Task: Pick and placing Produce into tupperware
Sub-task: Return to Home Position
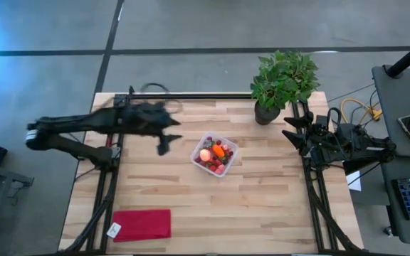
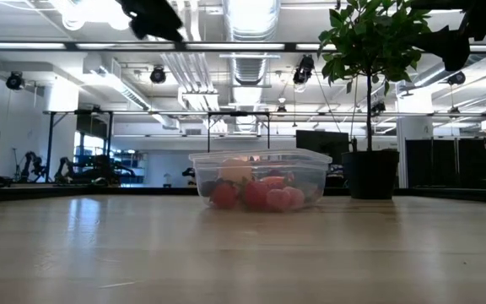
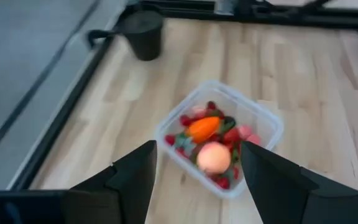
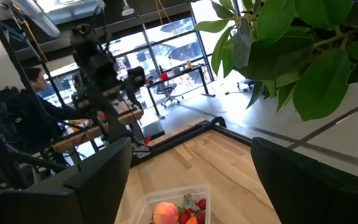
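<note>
Produce [image 1: 216, 153] in tupperware [image 1: 233, 145] — left jaws apart, raised

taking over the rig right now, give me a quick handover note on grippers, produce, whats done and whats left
Left gripper: open, empty, above the table just left of the tupperware in the high view.
Right gripper: open, empty, at the table's right edge near the potted plant.
Carrot piece, round fruit and red berries all lie inside the tupperware; none seen loose.
To do: probably just return to home.
</note>
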